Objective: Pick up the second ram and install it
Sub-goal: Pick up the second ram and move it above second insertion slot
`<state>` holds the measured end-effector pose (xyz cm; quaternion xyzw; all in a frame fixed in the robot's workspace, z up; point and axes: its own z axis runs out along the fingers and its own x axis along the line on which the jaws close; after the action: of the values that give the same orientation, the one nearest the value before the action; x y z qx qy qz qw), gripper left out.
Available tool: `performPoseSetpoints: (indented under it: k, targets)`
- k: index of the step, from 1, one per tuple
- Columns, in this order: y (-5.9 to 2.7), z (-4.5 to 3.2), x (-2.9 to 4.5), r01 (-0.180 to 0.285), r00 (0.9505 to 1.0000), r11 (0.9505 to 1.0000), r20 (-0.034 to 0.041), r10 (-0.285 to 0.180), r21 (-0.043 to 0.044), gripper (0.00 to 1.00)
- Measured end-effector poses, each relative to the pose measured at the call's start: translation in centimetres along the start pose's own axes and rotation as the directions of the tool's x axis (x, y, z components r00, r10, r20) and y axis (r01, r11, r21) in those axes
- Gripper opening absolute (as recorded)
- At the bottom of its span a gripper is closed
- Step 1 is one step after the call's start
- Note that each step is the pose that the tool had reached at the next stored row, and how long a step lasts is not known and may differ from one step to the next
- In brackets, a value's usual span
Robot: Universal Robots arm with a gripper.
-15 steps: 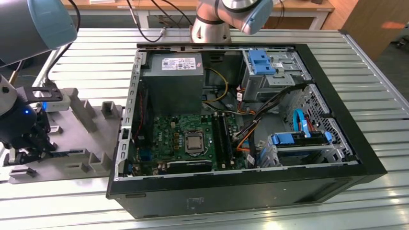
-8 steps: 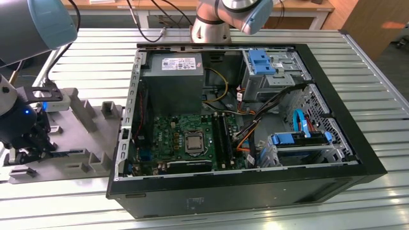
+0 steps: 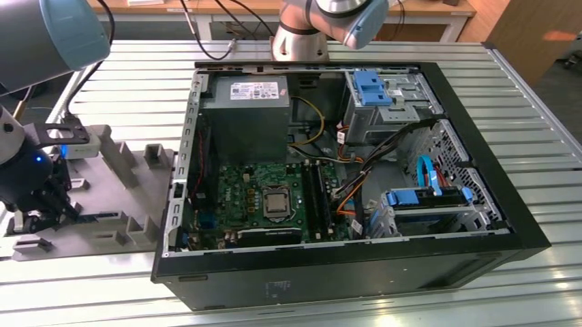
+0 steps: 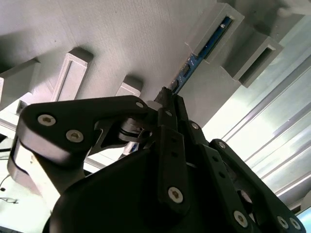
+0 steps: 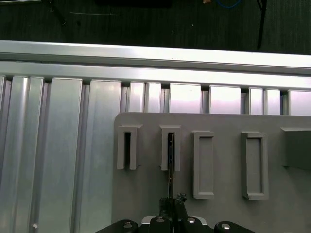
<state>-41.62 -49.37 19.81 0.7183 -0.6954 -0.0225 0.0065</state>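
Second wrist view: the gripper (image 4: 165, 95) pinches the second ram (image 4: 194, 60), which sits in its grey holder (image 4: 126, 34), not yet lifted or installed.

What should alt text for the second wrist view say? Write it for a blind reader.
The gripper has its jaws closed on the near end of the second ram, a thin blue stick seated in a slot of a grey holder on a slatted table.
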Motion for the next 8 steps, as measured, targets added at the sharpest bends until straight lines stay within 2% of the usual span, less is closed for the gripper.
performPoseSetpoints:
  k: [2, 8]
  targets:
    - [0.0, -0.01, 0.0, 0.0, 1.0, 1.0, -0.0002, 0.0, -0.0002, 0.12]
    - [-0.03, 0.0, 0.0, 0.0, 1.0, 1.0, 0.0, 0.0, 0.0, 0.12]
